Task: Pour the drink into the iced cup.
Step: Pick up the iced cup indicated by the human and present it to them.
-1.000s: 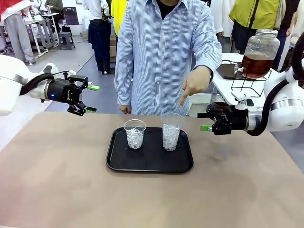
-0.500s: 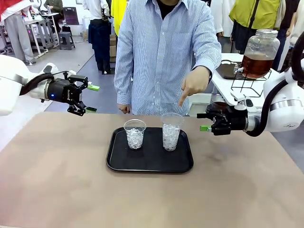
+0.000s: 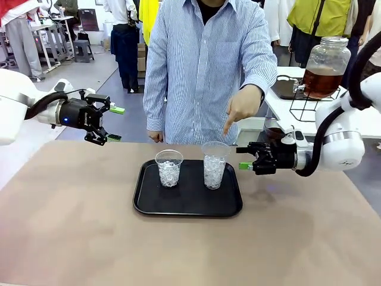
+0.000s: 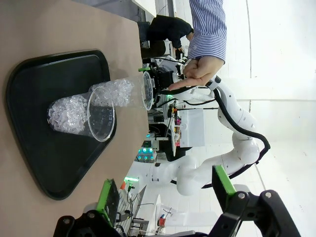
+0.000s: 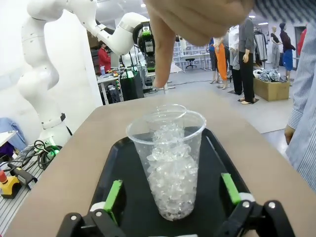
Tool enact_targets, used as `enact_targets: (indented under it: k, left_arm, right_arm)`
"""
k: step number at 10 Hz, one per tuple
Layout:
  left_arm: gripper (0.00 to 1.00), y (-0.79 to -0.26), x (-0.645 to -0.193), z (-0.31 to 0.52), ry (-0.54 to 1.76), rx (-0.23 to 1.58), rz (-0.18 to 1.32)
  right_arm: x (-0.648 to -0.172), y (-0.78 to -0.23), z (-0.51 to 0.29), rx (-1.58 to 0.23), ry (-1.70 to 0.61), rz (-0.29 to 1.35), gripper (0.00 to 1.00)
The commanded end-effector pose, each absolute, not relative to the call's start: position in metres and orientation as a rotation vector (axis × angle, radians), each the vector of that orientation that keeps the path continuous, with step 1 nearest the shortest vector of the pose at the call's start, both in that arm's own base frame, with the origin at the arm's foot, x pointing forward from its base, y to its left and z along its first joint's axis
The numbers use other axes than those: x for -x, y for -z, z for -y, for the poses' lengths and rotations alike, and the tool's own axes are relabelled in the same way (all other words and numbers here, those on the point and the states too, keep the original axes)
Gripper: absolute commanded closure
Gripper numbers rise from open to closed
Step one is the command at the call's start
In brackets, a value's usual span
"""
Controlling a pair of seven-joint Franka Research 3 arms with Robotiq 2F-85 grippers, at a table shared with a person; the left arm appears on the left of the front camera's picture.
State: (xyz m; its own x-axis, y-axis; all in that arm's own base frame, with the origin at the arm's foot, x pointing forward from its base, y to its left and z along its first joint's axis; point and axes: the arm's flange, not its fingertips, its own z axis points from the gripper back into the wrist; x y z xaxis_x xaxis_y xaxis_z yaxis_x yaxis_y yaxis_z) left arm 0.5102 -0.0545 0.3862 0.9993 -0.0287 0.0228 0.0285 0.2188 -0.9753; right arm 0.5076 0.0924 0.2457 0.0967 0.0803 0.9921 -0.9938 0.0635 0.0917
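Right jaws, spread wide, face the taller iced cup (image 3: 214, 167) under the person's pointing hand (image 3: 244, 106); left jaws hang spread, well apart.

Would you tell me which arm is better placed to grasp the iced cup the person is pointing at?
Right. The right gripper is open, level with the pointed-at cup and close beside it, with the cup centred between its fingers in its wrist view. The left gripper hangs raised, well away from the tray.
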Motion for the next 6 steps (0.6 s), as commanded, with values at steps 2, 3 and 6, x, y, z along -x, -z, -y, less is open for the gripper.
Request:
enact_targets:
  k: [2,3,6]
  left_arm:
    - [0.0,-0.387,-0.504,0.054,0.046,1.349,0.017]
    - [0.0,-0.387,-0.504,0.054,0.046,1.349,0.017]
    - [0.0,-0.387,-0.504,0.054,0.046,1.349,0.017]
  right_arm:
    - [-0.519,-0.23,-0.108,-1.116,-1.154,1.139,0.0]
    - [-0.521,-0.225,-0.112,-1.13,-1.156,1.123,0.0]
    - [-0.524,-0.218,-0.121,-1.135,-1.154,1.12,0.0]
